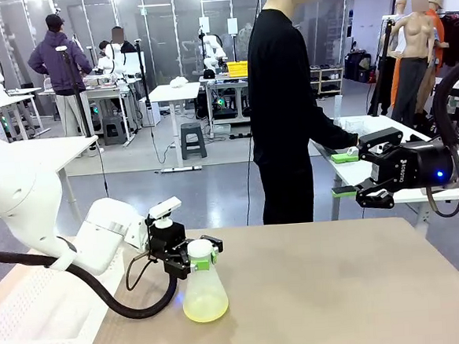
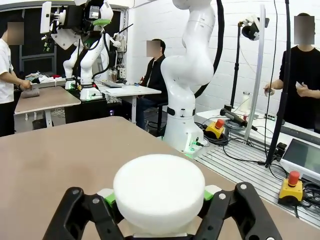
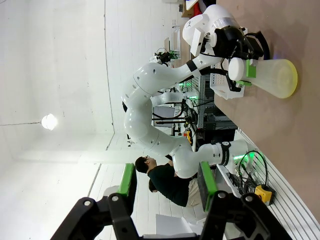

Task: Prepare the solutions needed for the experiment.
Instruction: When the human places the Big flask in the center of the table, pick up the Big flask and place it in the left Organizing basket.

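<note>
left gripper [image 1: 197, 255] low over the tan table [image 1: 340, 290], fingers pinched on the neck of a frosted conical flask [image 1: 204, 293], just under its white round cap [image 1: 200, 248]. flask stands upright on the table, left of centre, near the robot's edge. the solutions [image 1: 205, 308]: shallow pale yellow layer in the flask's wide bottom. in the left wrist view the cap [image 2: 159, 192] sits between the black fingers, green pads [image 2: 208, 192] tight against either side.

right gripper [image 1: 354, 172] held up off the table at the right, turned sideways, fingers spread with bare air between the green pads. it holds nothing. from its wrist camera the flask [image 3: 272, 77] shows far off, lying sideways in the rolled picture, yellow at its base, the other gripper clamped at its neck.

white perforated tray [image 1: 35, 327] at the table's near left corner, under the left arm's hose. a person in black [image 1: 284, 105] stands beyond the far edge, turned to a side table [image 1: 368, 131], hands there.
</note>
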